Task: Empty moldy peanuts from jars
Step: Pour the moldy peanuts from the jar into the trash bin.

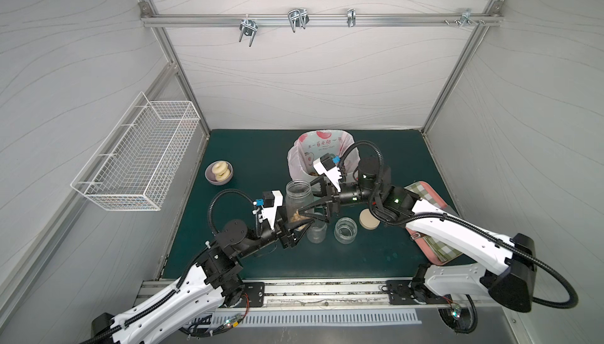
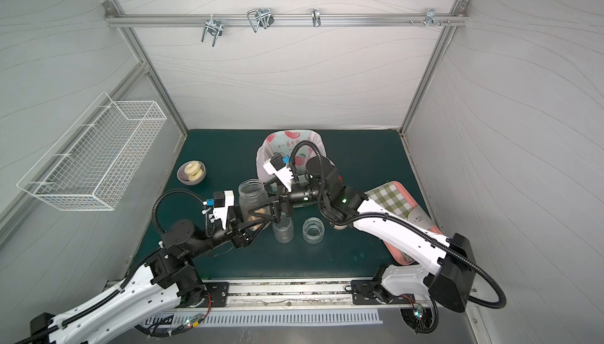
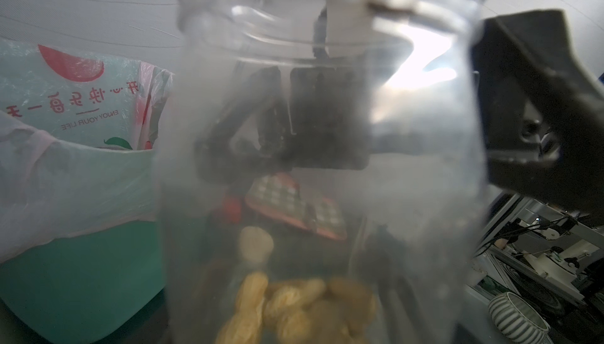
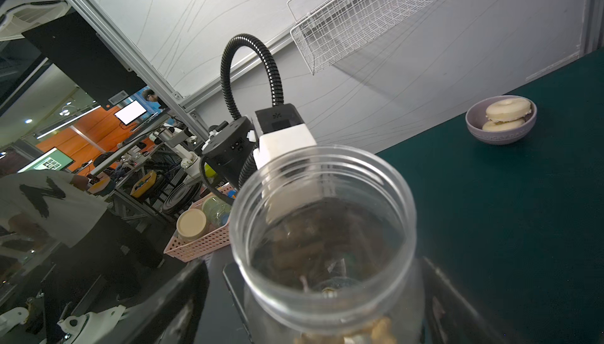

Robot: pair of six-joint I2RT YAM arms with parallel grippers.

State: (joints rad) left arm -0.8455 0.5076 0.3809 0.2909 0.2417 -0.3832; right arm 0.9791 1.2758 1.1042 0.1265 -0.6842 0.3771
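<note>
My left gripper [image 1: 298, 224] is shut on the lower body of a tall clear jar [image 1: 298, 195] with no lid, held upright above the mat. Moldy peanuts [image 3: 294, 306] lie in a small heap at the jar's bottom. My right gripper [image 1: 310, 200] stands open with a finger on either side of the same jar [image 4: 323, 228]; in the right wrist view a gap shows on one side. In both top views two more jars stand open on the mat, one taller [image 1: 316, 232] and one squat [image 1: 345, 229]; both look empty.
A beige lid [image 1: 369, 220] lies beside the squat jar. Behind the held jar stands a green bin [image 3: 81, 260] lined with a pink fruit-print bag [image 1: 322, 149]. A grey bowl [image 1: 219, 173] of ring pastries sits far left, a checked tray [image 1: 425, 195] right, a wire basket [image 1: 140, 156] on the left wall.
</note>
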